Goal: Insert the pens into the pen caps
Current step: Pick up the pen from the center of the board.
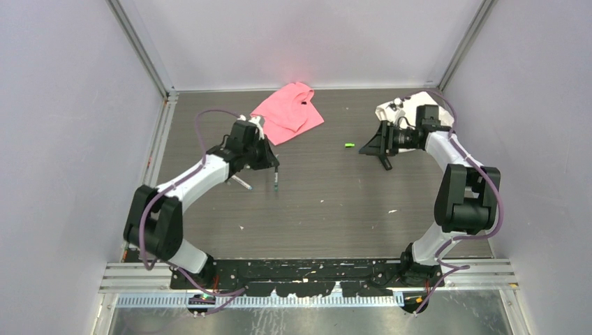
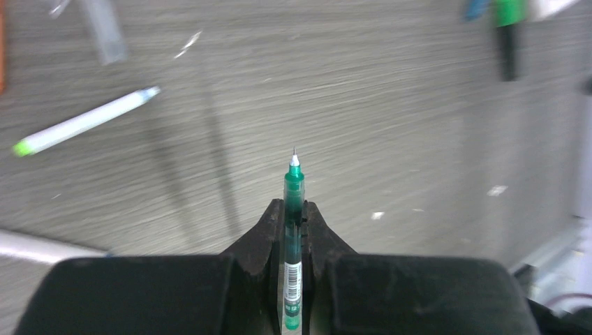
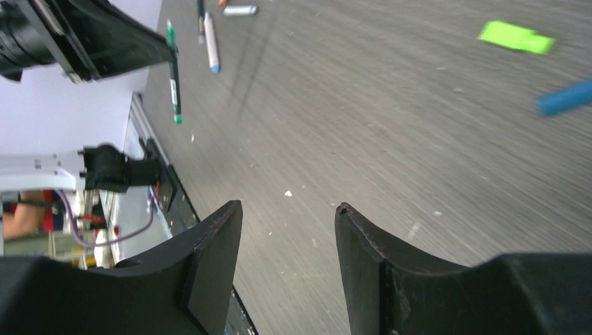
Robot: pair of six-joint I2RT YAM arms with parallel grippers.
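My left gripper (image 1: 272, 162) (image 2: 294, 206) is shut on a slim green pen (image 2: 294, 183), its bare fine tip pointing forward, held above the table; the pen hangs below the fingers in the top view (image 1: 277, 179) and shows in the right wrist view (image 3: 172, 70). My right gripper (image 1: 372, 152) (image 3: 288, 207) is open and empty, well above the table. A bright green cap (image 1: 349, 145) (image 3: 516, 36) lies just left of it, with a blue cap (image 3: 564, 99) close by. A white-bodied pen (image 2: 84, 122) (image 1: 242, 183) lies near the left gripper.
A pink cloth (image 1: 290, 112) lies at the back centre and a white cloth (image 1: 405, 105) at the back right. A clear cap (image 3: 239, 10) and another white pen (image 3: 211, 42) lie past the left gripper. White specks dot the table.
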